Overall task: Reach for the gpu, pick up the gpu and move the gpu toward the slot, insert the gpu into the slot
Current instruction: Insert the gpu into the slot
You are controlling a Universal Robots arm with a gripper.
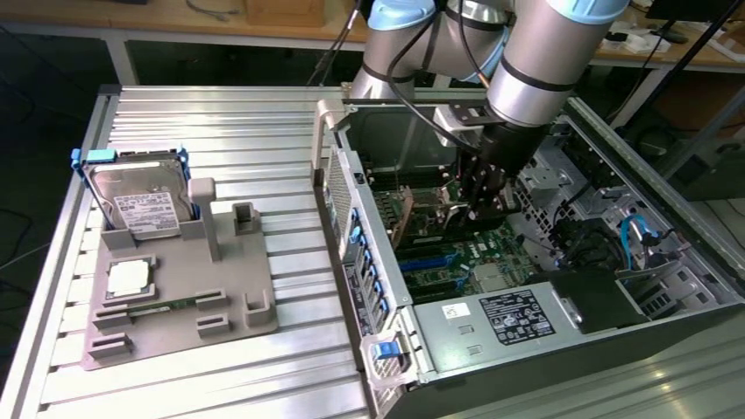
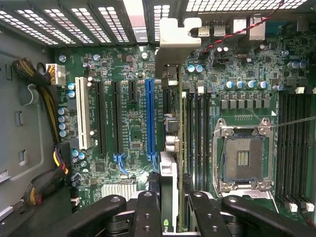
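My gripper (image 2: 174,217) is shut on the gpu (image 2: 168,195), a thin card seen edge-on between the two black fingers (image 2: 148,212). Its silvery bracket (image 2: 175,35) reaches the perforated rear wall of the case. The card hangs above the motherboard, parallel to the long blue slot (image 2: 150,118) and just to one side of it, between the slot and the black memory sockets (image 2: 196,138). In the exterior view the gripper (image 1: 483,208) is lowered inside the open computer case (image 1: 349,218), over the motherboard (image 1: 448,257).
The square CPU socket (image 2: 242,158) lies beyond the memory sockets. A white connector (image 2: 82,118) and cable bundles (image 2: 47,106) sit on the slot's other side. On the exterior view's left, a grey fixture (image 1: 187,301) holds a hard drive (image 1: 140,205) and a processor chip (image 1: 128,278).
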